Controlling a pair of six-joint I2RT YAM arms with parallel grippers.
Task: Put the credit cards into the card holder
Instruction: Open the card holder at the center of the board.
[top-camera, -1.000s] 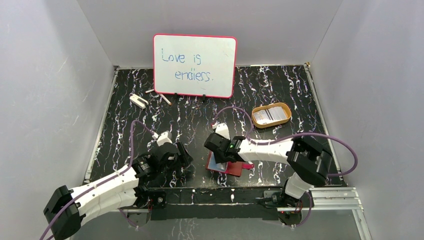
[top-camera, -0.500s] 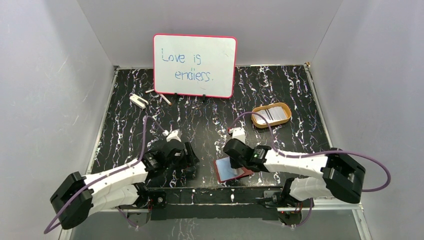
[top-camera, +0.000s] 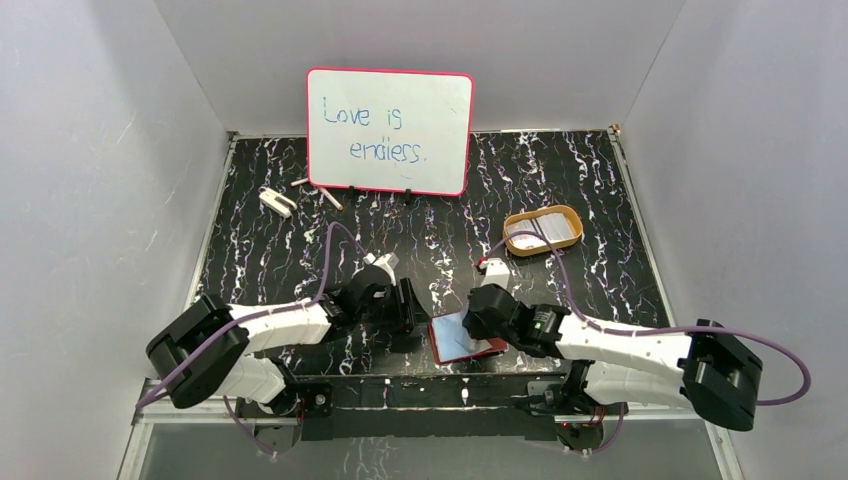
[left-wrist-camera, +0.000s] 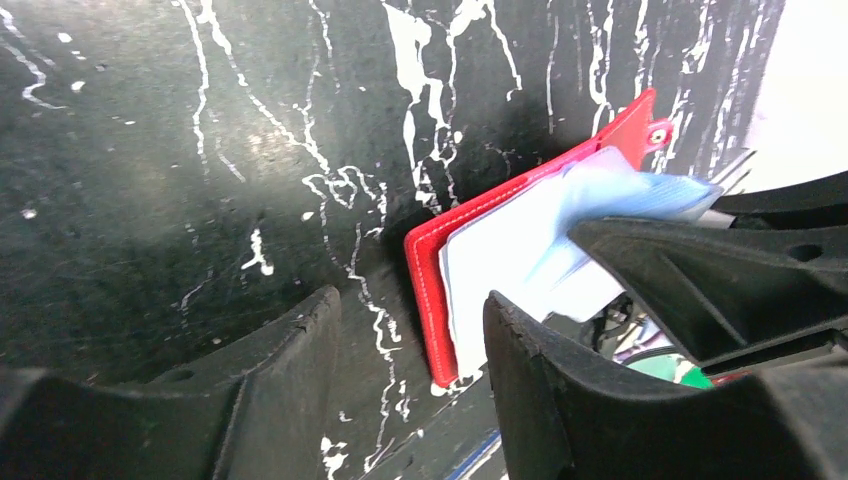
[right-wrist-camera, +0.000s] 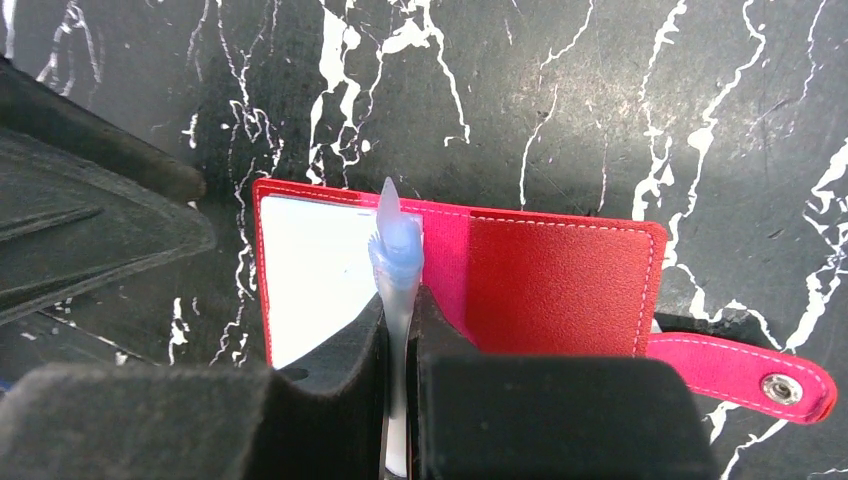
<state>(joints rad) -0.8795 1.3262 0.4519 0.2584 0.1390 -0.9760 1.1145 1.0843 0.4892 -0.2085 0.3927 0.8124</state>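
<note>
The dark-red card holder (top-camera: 437, 346) lies open near the table's front edge, its snap tab (right-wrist-camera: 770, 378) pointing right. A pale blue-white face (right-wrist-camera: 310, 270) covers its left half. My right gripper (right-wrist-camera: 400, 300) is shut on a thin, soft, pale blue pocket leaf (right-wrist-camera: 397, 240) of the card holder, which stands edge-on between the fingers. My left gripper (left-wrist-camera: 408, 305) is open just left of the card holder (left-wrist-camera: 425, 270), whose red edge lies ahead of the gap, untouched. Pale credit cards (top-camera: 543, 231) rest in the orange-rimmed tray (top-camera: 506, 232) at the back right.
A pink-framed whiteboard (top-camera: 390, 130) stands at the back. A small white object (top-camera: 275, 200) and pens (top-camera: 325, 195) lie at the back left. The table's front rail runs close below the card holder. Purple cables loop over both arms.
My left arm has swung right toward the card holder, its jaws narrowing. My right gripper has closed on the blue leaf and shifted right; the card holder now lies open, rotated.
</note>
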